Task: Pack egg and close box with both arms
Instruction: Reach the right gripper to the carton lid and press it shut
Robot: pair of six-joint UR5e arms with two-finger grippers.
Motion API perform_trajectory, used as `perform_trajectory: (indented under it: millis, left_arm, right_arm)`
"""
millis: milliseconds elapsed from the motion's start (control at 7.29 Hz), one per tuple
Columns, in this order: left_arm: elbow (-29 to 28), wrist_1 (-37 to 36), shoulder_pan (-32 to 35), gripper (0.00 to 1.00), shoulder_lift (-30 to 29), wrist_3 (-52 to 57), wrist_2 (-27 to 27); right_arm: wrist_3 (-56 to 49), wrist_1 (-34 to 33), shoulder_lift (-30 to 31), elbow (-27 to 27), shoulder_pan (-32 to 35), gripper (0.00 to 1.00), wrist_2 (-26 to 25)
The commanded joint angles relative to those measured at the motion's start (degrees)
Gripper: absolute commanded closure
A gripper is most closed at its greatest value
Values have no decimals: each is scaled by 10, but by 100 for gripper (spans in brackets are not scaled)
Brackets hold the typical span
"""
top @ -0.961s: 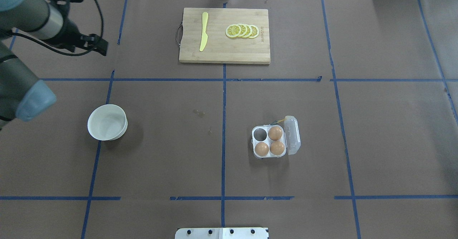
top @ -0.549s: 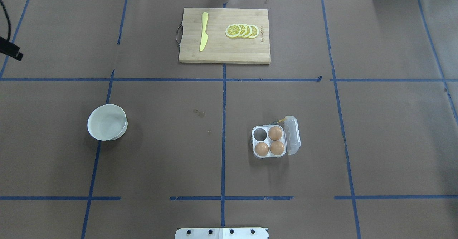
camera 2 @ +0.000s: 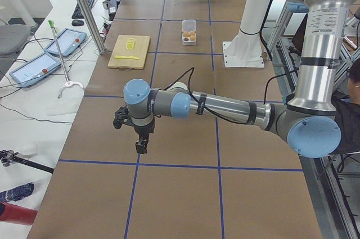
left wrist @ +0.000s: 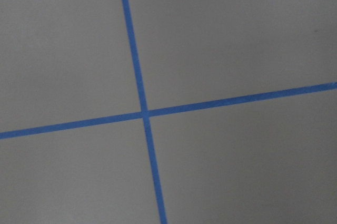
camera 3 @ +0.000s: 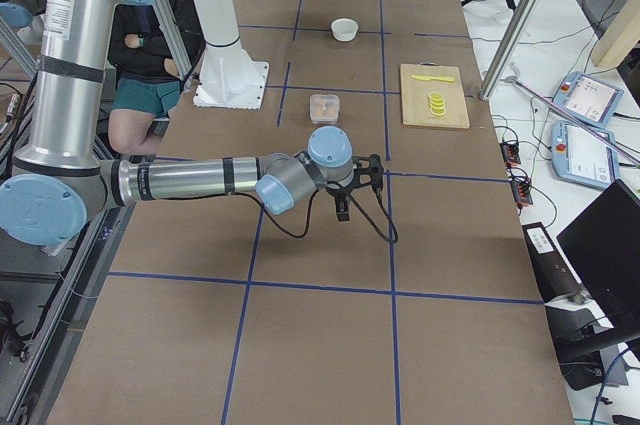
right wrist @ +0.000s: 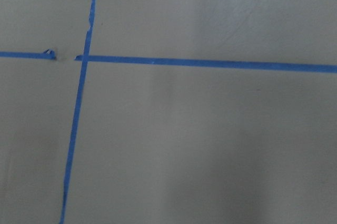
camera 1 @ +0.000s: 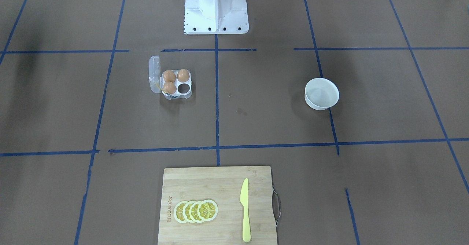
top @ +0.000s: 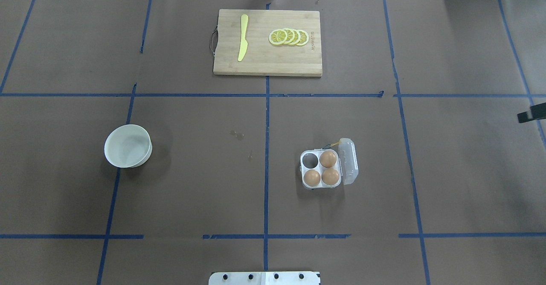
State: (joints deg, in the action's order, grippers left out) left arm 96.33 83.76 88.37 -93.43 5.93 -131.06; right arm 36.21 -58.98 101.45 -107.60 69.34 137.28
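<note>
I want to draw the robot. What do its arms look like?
The left arm and right arm are silver-grey tubes with pale blue round caps on the joints. A thin black cable runs along each. The left gripper and right gripper are black.

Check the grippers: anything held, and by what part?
Nothing seen held: left gripper and right gripper hang over the table, apart from the box with three eggs. Open or shut can't be told.

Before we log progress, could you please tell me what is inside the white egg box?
Three brown eggs fill three cups of the box; the fourth cup is empty. The eggs' undersides are hidden by the cups.
</note>
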Motion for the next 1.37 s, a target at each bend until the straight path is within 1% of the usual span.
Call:
perform_trajectory:
  millis: [0, 137, 275, 412, 686, 824, 961, 1098, 1235]
  left_arm:
    - [16, -29, 24, 0, -3, 32, 0]
    - [16, -28, 24, 0, -4, 32, 0]
    - [16, -28, 24, 0, -5, 32, -1]
    - [11, -25, 23, 0, -6, 31, -2]
    - [8, -23, 23, 0, -6, 30, -3]
    - [5, -21, 23, 0, -5, 30, -3]
    - [6, -21, 23, 0, -4, 30, -3]
    - [6, -21, 23, 0, -2, 30, -3]
    - [6, -21, 23, 0, -2, 30, -3]
  right_arm:
    - [146, 1, -2, -58, -150, 0, -87]
    - [195, 1, -14, -70, -205, 0, -117]
    - [263, 1, -48, -74, -255, 0, -149]
    - [320, 1, -86, -75, -313, 0, -197]
    - [376, -3, -141, -73, -400, 0, -275]
    - [400, -17, -176, -67, -436, 0, -306]
    - [406, -62, -221, -67, -449, 0, -319]
    - [429, -122, -288, -67, -449, 0, -319]
    - [430, -187, -330, -69, -449, 0, -314]
